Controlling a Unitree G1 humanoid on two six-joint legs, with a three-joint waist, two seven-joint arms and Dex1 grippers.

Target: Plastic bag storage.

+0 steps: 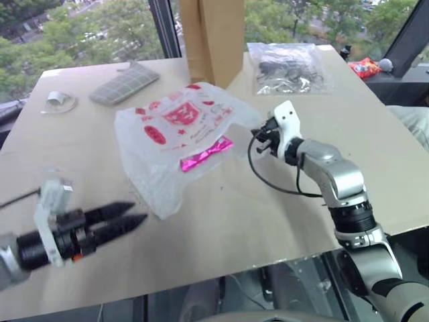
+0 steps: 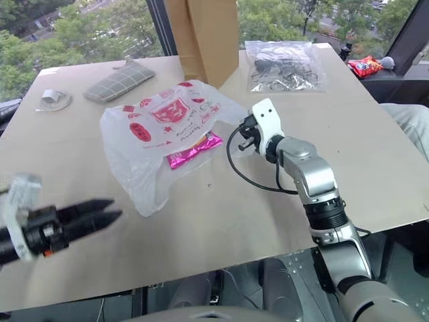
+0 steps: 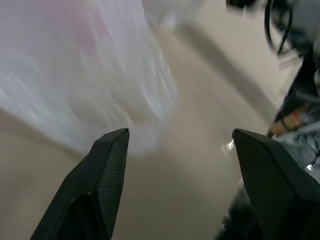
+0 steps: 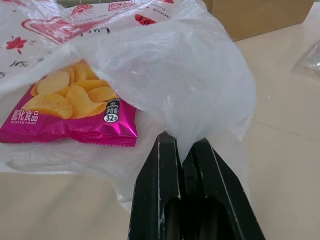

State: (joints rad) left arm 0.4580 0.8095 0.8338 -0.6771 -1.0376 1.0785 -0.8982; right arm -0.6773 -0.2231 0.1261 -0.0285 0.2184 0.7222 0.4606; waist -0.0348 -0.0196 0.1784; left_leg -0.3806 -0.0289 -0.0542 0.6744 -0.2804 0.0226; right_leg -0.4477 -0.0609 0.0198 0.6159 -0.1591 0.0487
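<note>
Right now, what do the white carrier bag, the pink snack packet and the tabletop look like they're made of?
The plastic bag: thin translucent plastic film, softly glossy, crinkled, the packet showing through it. The pink snack packet: probably metallised plastic foil, shiny, with a serrated sealed edge and printed crisps. The table: matte light-brown board, perhaps fibreboard or cardboard, with no visible grain; the exact material is unclear.

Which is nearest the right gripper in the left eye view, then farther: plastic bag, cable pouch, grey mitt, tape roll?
1. plastic bag, pinched in the right gripper
2. cable pouch, beyond it
3. grey mitt, far left
4. tape roll, farthest left
</note>
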